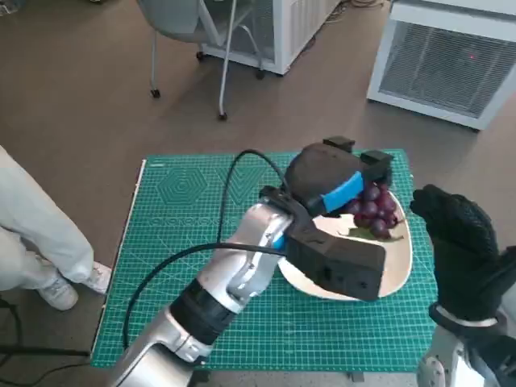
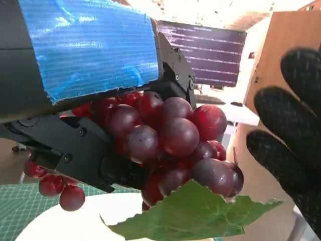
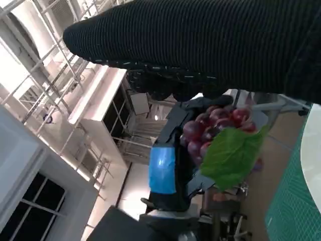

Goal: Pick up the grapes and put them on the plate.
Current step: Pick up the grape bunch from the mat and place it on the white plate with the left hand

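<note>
My left hand (image 1: 326, 184) holds a bunch of dark red grapes (image 1: 376, 211) with a green leaf (image 1: 363, 234) above the white plate (image 1: 399, 270) on the right side of the green cutting mat (image 1: 193, 242). In the left wrist view the grapes (image 2: 165, 135) sit under the blue-taped hand (image 2: 85, 45), the leaf (image 2: 190, 211) hanging below and the plate (image 2: 65, 226) beneath. My gloved right hand (image 1: 459, 250) stands beside the plate's right rim with fingers spread and nothing in it. The right wrist view shows the grapes (image 3: 213, 125) and leaf (image 3: 230, 155) in the left hand (image 3: 165, 165).
A person's pale trouser leg and white shoe (image 1: 60, 286) stand left of the table. A wheeled chair (image 1: 197, 32) and white cabinets (image 1: 451, 56) stand behind it. The mat's left half is bare.
</note>
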Controlling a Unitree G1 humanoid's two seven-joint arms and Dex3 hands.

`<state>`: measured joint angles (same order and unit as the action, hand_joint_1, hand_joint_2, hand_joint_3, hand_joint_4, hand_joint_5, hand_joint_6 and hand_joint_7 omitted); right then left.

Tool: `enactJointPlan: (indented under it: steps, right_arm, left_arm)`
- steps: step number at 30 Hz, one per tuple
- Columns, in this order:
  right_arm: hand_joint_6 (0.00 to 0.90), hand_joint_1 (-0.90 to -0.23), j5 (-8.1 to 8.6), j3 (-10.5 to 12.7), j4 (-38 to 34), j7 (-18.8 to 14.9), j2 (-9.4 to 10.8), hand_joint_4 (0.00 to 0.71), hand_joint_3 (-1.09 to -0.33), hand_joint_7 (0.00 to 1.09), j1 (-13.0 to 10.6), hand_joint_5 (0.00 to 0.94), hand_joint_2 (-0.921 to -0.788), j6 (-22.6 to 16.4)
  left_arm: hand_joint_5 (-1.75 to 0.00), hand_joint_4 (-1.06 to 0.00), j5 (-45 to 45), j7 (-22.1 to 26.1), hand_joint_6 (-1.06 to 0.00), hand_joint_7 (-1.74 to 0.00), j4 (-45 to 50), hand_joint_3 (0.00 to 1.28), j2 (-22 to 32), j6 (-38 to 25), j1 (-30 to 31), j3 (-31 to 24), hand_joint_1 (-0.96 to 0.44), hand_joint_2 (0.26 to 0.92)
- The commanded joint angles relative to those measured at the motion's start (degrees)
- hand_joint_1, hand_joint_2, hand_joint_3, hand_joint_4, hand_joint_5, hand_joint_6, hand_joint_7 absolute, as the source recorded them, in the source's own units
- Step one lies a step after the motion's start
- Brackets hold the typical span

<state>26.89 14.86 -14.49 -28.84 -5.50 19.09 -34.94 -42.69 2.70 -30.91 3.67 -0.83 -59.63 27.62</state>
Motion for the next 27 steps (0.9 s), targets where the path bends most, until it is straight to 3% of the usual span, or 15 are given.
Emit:
enactJointPlan:
  steps: [1, 16, 20, 22, 23, 25, 27]
  right_arm:
    - [0.264, -0.386, -0.21, 0.1, -0.2, 0.6, 0.4, 0.621, -0.581, 0.81, -1.4, 0.11, -0.921, 0.1]
    - [0.264, -0.38, 0.48, 0.6, -0.3, 0.3, 0.5, 0.619, -0.585, 0.81, -2.0, 0.111, -0.921, -0.4]
    - [0.264, -0.38, 0.34, 0.6, -0.4, 0.4, 0.5, 0.618, -0.586, 0.81, -1.9, 0.112, -0.921, -0.5]
    - [0.264, -0.379, 0.27, 0.6, -0.5, 0.5, 0.5, 0.618, -0.586, 0.81, -1.8, 0.112, -0.921, -0.5]
    - [0.263, -0.379, 0.24, 0.6, -0.5, 0.5, 0.5, 0.618, -0.587, 0.81, -1.8, 0.112, -0.921, -0.5]
    - [0.263, -0.379, 0.2, 0.5, -0.5, 0.5, 0.5, 0.618, -0.587, 0.81, -1.8, 0.112, -0.921, -0.4]
    - [0.263, -0.379, 0.19, 0.5, -0.6, 0.5, 0.5, 0.618, -0.587, 0.81, -1.7, 0.113, -0.921, -0.4]
  left_arm:
    - [-1.29, -0.64, 0.1, -1.1, -0.59, -1.14, -0.7, 0.11, -0.4, 0.8, -1.9, 0.1, 0.0, 0.92]
    - [-1.31, -0.64, 4.5, 1.6, -0.57, -1.14, -3.9, 0.13, -2.2, 3.0, -1.4, -0.9, 0.0, 0.916]
    - [-1.44, -0.54, 6.8, 2.4, -0.55, -1.14, -4.5, 0.18, -2.7, 3.3, -1.0, -1.7, 0.01, 0.919]
    - [-1.48, -0.45, 8.0, 2.7, -0.46, -1.28, -5.5, 0.25, -3.2, 3.5, -1.0, -2.2, 0.0, 0.92]
    - [-1.51, -0.41, 8.7, 2.8, -0.42, -1.27, -6.1, 0.32, -3.5, 3.6, -1.0, -2.4, 0.04, 0.906]
    - [-1.59, -0.37, 9.9, 3.2, -0.41, -0.97, -7.2, 0.48, -3.9, 3.6, -1.1, -2.9, 0.15, 0.84]
    - [-1.6, -0.39, 10.9, 3.4, -0.44, -0.54, -8.1, 0.53, -4.4, 3.1, -1.2, -3.4, 0.27, 0.812]
